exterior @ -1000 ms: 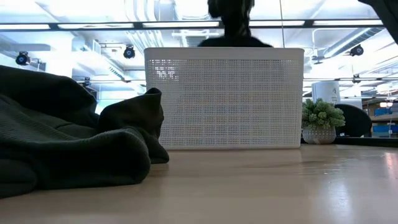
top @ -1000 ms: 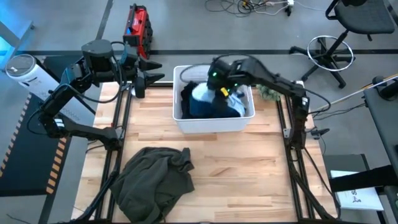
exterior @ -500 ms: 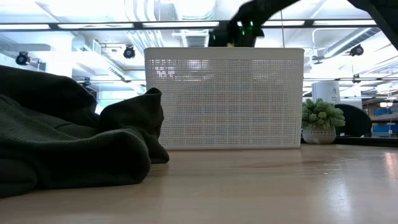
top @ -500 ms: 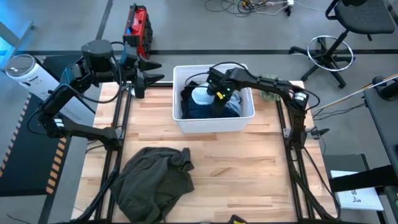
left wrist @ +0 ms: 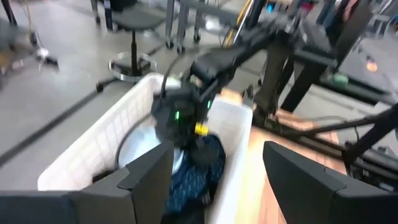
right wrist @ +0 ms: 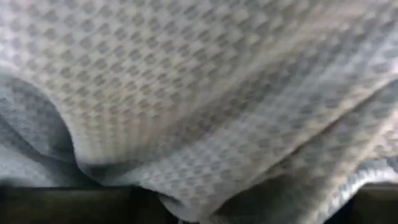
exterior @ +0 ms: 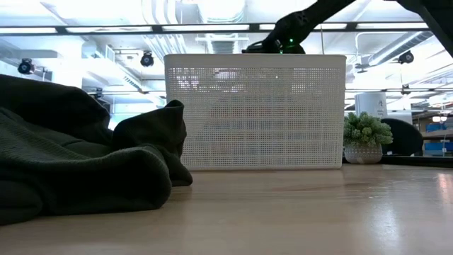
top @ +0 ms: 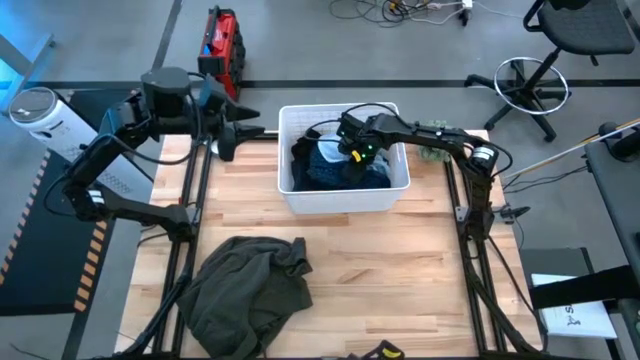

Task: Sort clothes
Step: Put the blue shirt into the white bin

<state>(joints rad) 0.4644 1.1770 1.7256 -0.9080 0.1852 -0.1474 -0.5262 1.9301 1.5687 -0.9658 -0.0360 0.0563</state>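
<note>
A white lattice basket [top: 340,203] stands at the table's far middle and holds a navy patterned piece [top: 335,168] and black pieces [top: 301,152]. An olive-grey top [top: 245,290] lies crumpled on the table's near left; it also shows in the low view [exterior: 78,163]. My right gripper [top: 345,150] is down inside the basket among the clothes, with light woven fabric [right wrist: 199,93] filling its wrist view and hiding its fingers. My left gripper [left wrist: 217,186] is open and empty, level at the far left, pointing toward the basket [left wrist: 99,155].
A small potted plant [top: 435,150] stands at the far right corner beside the basket. Bare wood [top: 400,270] lies between the basket and the olive-grey top and on the near right. Metal frame rails [top: 470,250] run along both sides.
My right gripper has gone down into the basket onto the clothes, and the light blue lining that showed before still shows beside it. My left arm has barely moved.
</note>
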